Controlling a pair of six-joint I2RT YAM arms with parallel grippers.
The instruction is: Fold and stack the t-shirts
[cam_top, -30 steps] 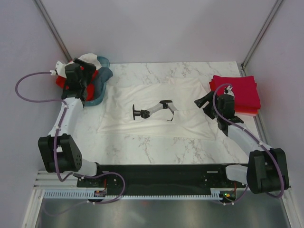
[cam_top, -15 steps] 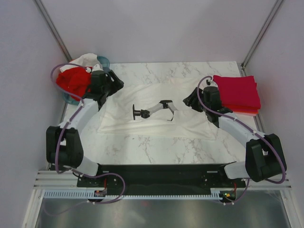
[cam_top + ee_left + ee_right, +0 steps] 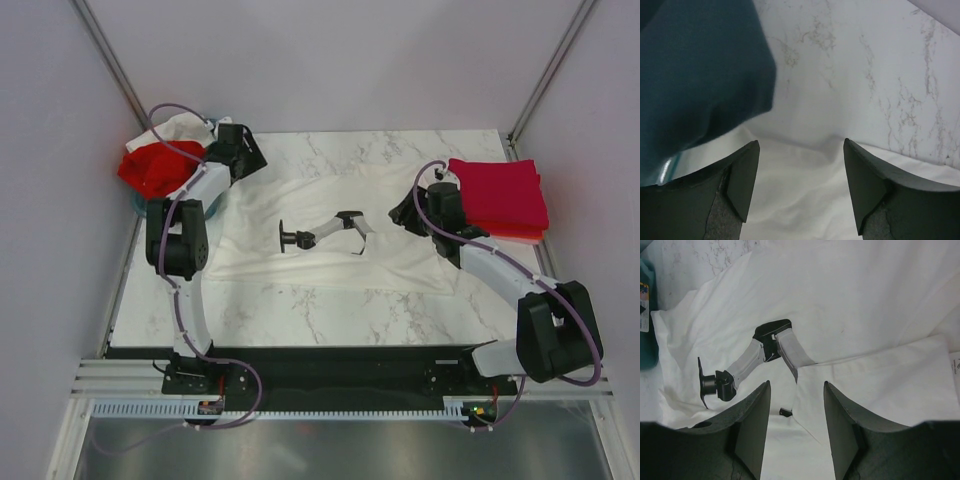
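Across the table (image 3: pixel 330 310), overhead, your white t-shirt (image 3: pixel 330 195) lies spread; folded red t-shirts (image 3: pixel 505 200) sit right. Left wrist: left gripper (image 3: pixel 800 144) wide, empty, over its edge by the teal basket (image 3: pixel 700 75). Right wrist: right gripper (image 3: pixel 796 385) wide, empty, above the shirt.

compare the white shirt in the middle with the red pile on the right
The white t-shirt lies spread open and rumpled; the red pile is folded square and stacked. The white t-shirt covers far more area than the red pile. Both rest on the marble table.
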